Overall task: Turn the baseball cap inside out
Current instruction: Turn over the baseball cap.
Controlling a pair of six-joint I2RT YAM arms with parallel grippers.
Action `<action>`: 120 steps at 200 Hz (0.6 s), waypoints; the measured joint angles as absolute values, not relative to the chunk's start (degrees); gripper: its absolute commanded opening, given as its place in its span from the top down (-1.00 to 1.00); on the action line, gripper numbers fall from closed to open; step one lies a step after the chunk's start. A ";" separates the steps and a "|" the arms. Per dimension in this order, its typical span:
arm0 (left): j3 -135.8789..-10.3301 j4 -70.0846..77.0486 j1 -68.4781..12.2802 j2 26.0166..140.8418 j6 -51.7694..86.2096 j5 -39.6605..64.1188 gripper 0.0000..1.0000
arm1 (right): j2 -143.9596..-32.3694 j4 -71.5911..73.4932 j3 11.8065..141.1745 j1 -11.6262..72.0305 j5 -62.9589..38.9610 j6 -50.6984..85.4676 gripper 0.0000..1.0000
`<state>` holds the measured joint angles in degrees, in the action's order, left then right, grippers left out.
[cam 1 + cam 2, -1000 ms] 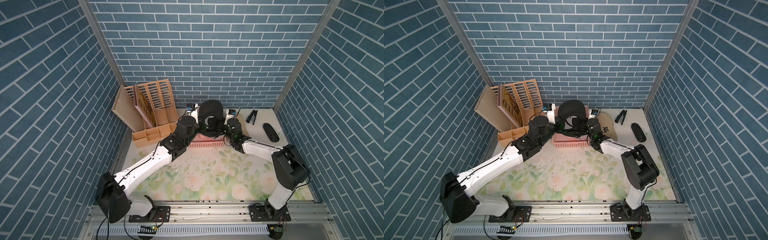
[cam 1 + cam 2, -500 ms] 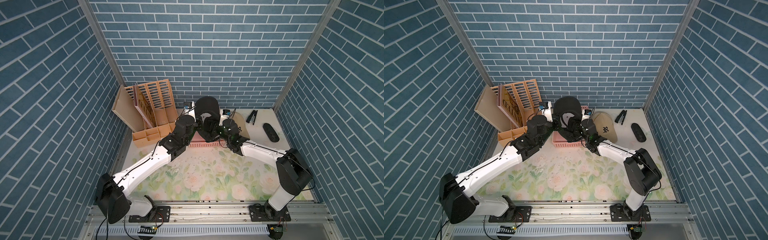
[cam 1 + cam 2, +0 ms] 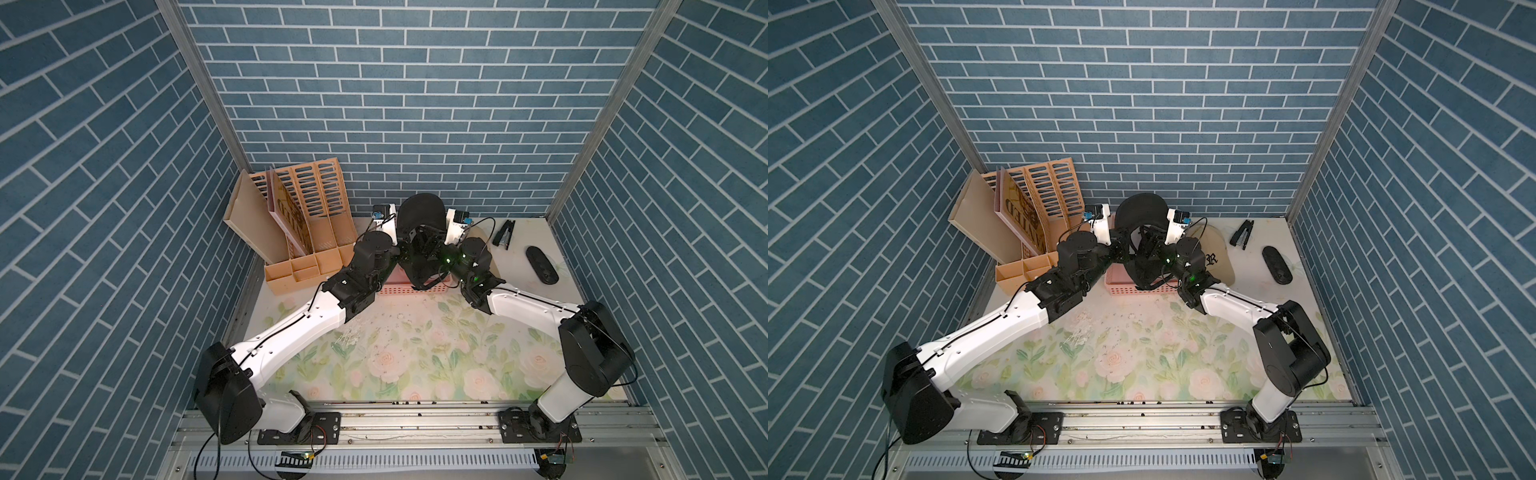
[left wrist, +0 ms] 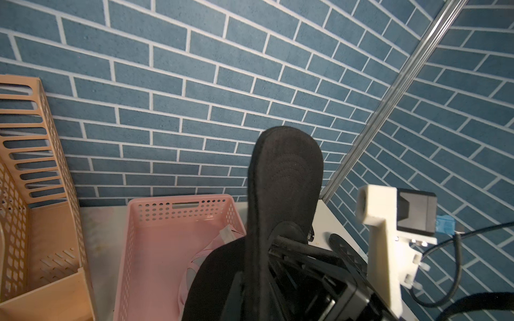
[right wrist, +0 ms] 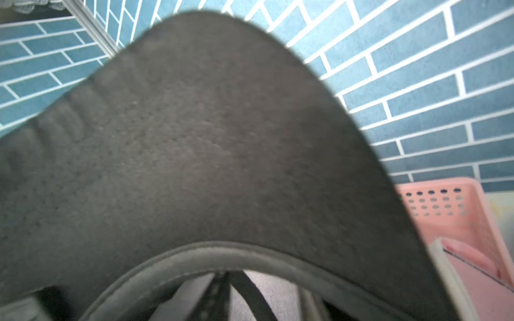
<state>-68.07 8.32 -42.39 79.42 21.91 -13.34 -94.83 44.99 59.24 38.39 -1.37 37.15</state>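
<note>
The black baseball cap [image 3: 419, 214] [image 3: 1139, 210] hangs in the air over the back of the table, brim up and crown down, seen in both top views. My left gripper [image 3: 400, 250] [image 3: 1120, 249] is shut on its edge; in the left wrist view the cap [image 4: 286, 180] runs between the jaws of the left gripper [image 4: 254, 283]. From the other side my right gripper [image 3: 430, 246] [image 3: 1151, 245] reaches into the crown. The right wrist view shows the brim [image 5: 208, 139] and grey lining, with the jaws hidden.
A pink basket [image 3: 397, 289] [image 3: 1119, 286] [image 4: 155, 250] sits directly under the cap. A tan cap [image 3: 1216, 259] lies behind the right wrist. An orange file organiser [image 3: 309, 232] stands at back left. A black stapler [image 3: 505, 233] and a black oval device [image 3: 541, 271] lie at back right.
The right gripper rose and turned, and the cap shifted a little. The left gripper kept its hold.
</note>
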 measured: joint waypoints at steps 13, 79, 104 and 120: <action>-68.07 8.08 -42.39 79.42 22.39 -11.99 1.00 | -95.88 45.84 59.27 38.39 -0.45 37.69 0.34; -67.44 9.04 -42.41 79.46 23.86 -10.68 1.00 | -101.43 41.15 63.99 36.62 4.34 42.13 0.08; -67.42 9.32 -42.35 79.50 23.79 -11.81 1.00 | -101.32 40.10 64.18 38.70 5.21 38.98 0.03; -67.42 9.21 -42.13 80.01 23.77 -12.27 1.00 | -100.82 38.39 64.23 41.82 5.23 34.41 0.02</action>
